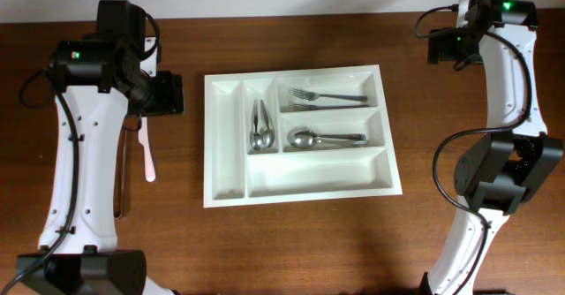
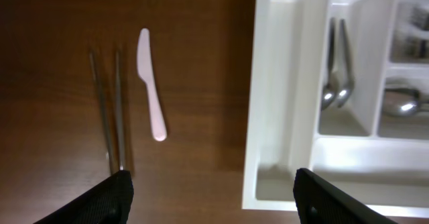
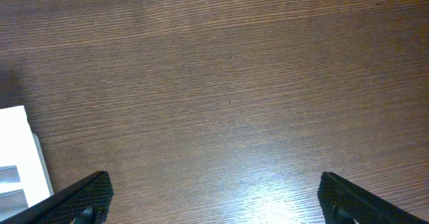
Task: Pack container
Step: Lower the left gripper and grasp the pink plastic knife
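Container (image 1: 318,173) sits mid-tabletop (image 1: 291,251), between the two arms, flat, with its long side running left to right. We note forks (image 1: 328,95) in the top long compartment, spoons (image 1: 323,138) in the middle long one, and upright spoons (image 1: 261,125) in the second narrow slot, bowls toward the near edge. Left pincer (image 2: 214,197) is released, fingers wide apart and gripping nothing, above the tabletop by the container's left wall. White knife (image 2: 151,83) lies on the wood to the left of the container, apart from it. Two thin metal sticks (image 2: 110,110) lie side by side just beyond the knife, on the side away from the container. Right pincer (image 3: 214,197) is also released and holds nothing, over bare wood to the right of the container, with only a container corner at the left edge of its wrist view.
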